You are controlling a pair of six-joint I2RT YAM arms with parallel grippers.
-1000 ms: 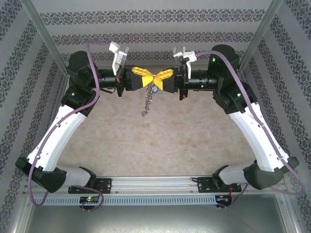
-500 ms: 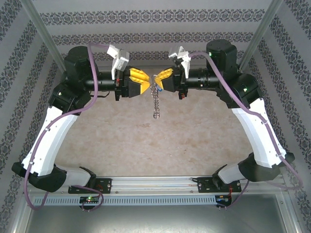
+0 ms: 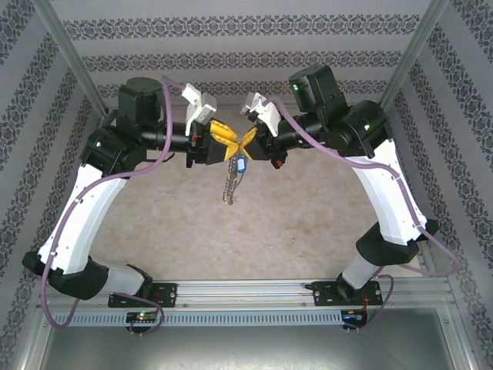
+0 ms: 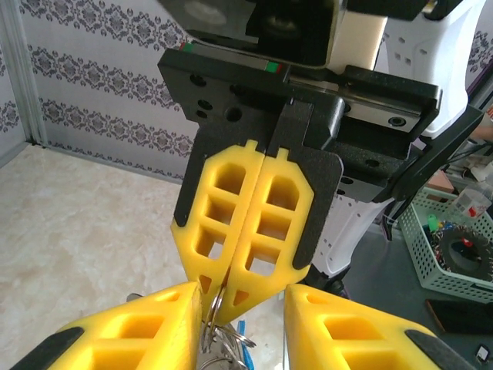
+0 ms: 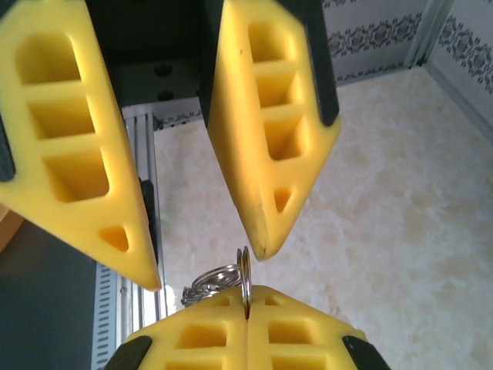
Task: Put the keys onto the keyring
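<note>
We see yellow fingers (image 3: 219, 132) on the left gripper (image 3: 233, 143) and right gripper (image 3: 246, 142) — a blue key (image 3: 241, 163), a grey keyring (image 3: 229, 183), a creamy blotchy tabletop (image 3: 308, 208).

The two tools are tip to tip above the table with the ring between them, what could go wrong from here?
The right tool pinches the keyring only by its thin edge at the very fingertips; a slip would likely drop it. The left tool stands open, close to those tips, so a careless move could knock the ring loose. The blue key and chain dangle below and may swing.
</note>
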